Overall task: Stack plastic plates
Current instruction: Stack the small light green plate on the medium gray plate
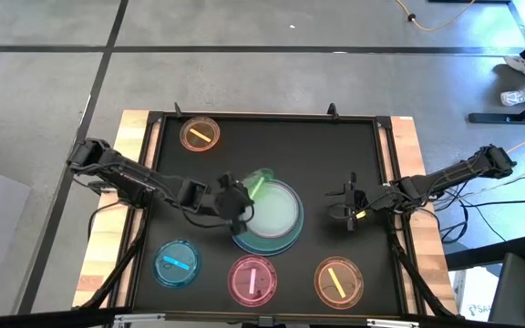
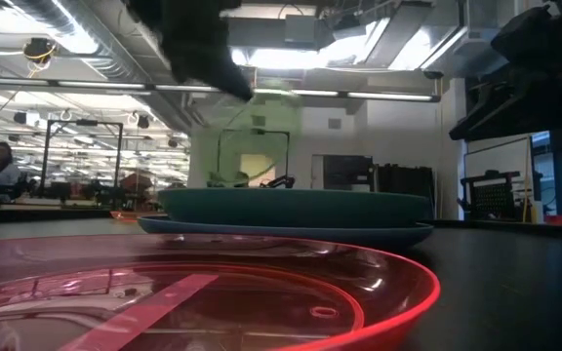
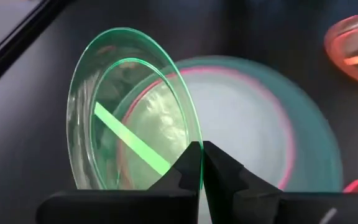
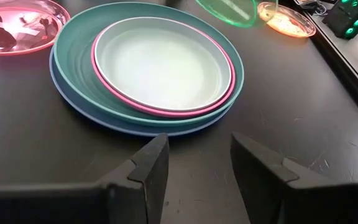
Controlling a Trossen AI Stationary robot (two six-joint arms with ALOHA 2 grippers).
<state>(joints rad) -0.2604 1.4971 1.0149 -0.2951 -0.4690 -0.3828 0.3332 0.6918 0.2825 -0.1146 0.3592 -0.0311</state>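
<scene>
Green dish (image 3: 132, 115), tilted on edge, is pinched at its rim by the left gripper (image 3: 202, 163) fingers above the stacked plates (image 4: 160, 74) mid-desk. Right gripper (image 4: 199, 163) waits beside the stack, fingers apart.

high view: overhead, straight down, whole table (image 1: 399, 137) plus both arms. low view: table-top height, level across, pink dish (image 2: 193, 292) right at the lens, plate stack (image 2: 291, 216) behind it. left wrist view: very close on green dish (image 3: 129, 112), stack beyond. right wrist view: near, angled down at the same stack (image 4: 148, 68). All four share the stack
</scene>
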